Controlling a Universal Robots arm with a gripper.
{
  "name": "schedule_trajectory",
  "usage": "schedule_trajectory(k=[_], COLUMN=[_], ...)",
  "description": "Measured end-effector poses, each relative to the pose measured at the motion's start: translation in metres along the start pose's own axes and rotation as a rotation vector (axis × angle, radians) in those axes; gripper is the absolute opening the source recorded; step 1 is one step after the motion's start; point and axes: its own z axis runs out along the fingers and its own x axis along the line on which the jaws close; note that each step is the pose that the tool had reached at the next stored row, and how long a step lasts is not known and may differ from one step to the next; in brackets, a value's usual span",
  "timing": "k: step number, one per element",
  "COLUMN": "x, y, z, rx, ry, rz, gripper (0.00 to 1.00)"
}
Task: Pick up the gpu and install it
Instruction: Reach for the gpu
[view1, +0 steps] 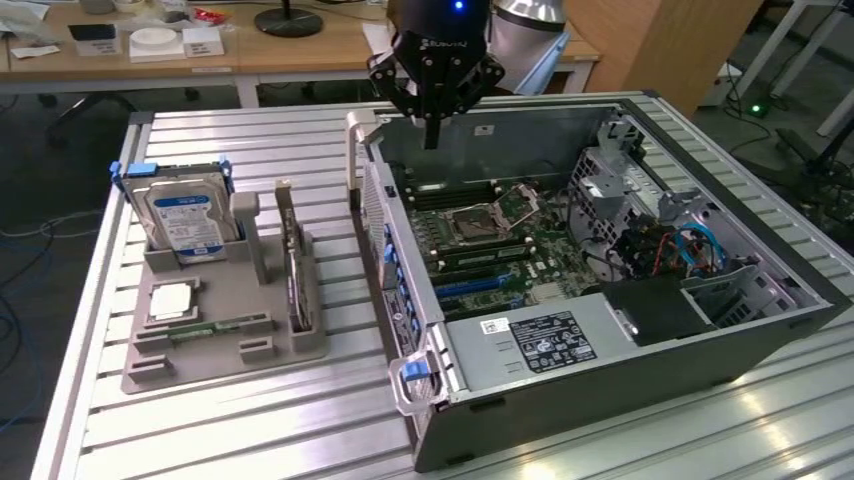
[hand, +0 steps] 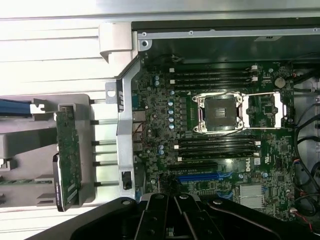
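The gpu (view1: 296, 275) stands on edge in a slot of the grey holder (view1: 227, 345), at the exterior view's left of the open computer case (view1: 747, 340). From the wrist view the gpu (hand: 67, 157) is seen edge-on, beside the case wall. My gripper (view1: 430, 135) hangs above the inside of the case, over the motherboard (view1: 494, 235), well apart from the gpu. Its fingers (hand: 162, 212) are shut together with nothing between them.
The holder also carries a silver blue-labelled hard drive (view1: 187, 222), a narrow green memory stick (view1: 214, 327) and a small white chip (view1: 174, 300). On the motherboard lie an open CPU socket (hand: 222, 114) and a blue slot (hand: 200, 177). Cables (view1: 694, 250) crowd the case's right.
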Motion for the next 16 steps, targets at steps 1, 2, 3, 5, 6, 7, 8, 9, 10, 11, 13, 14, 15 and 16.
schedule_trajectory(k=[1, 2, 3, 5, 6, 7, 8, 9, 10, 11, 13, 14, 15, 16], x=[0.001, 0.002, 0.003, 0.006, 0.007, 0.008, 0.010, 0.012, 0.015, 0.016, 0.018, 0.020, 0.021, 0.023], y=[-0.0001, -0.0002, -0.0003, -0.0005, -0.0006, -0.0007, -0.0008, -0.0010, -0.0012, -0.0013, -0.0016, -0.0017, -0.0018, -0.0019], z=[0.0000, -0.0001, -0.0001, -0.0001, -0.0002, -0.0002, -0.0002, -0.0003, -0.0004, -0.0004, -0.0005, -0.0005, -0.0005, -0.0006], rx=[0.0000, 0.0000, -0.0001, -0.0001, -0.0001, 0.0000, -0.0001, 0.0000, 0.0000, -0.0001, 0.0000, 0.0000, -0.0001, -0.0001], ry=[0.0000, 0.0000, 0.0000, -0.0001, 0.0000, 0.0000, -0.0001, 0.0000, -0.0001, -0.0001, 0.0000, 0.0000, -0.0001, 0.0000], rz=[0.000, 0.000, 0.000, 0.000, 0.000, 0.000, 0.000, 0.000, 0.000, 0.000, 0.000, 0.000, 0.000, 0.000], gripper=[0.10, 0.10, 0.10, 0.10, 0.10, 0.10, 0.10, 0.10, 0.10, 0.10, 0.10, 0.10, 0.10, 0.10])
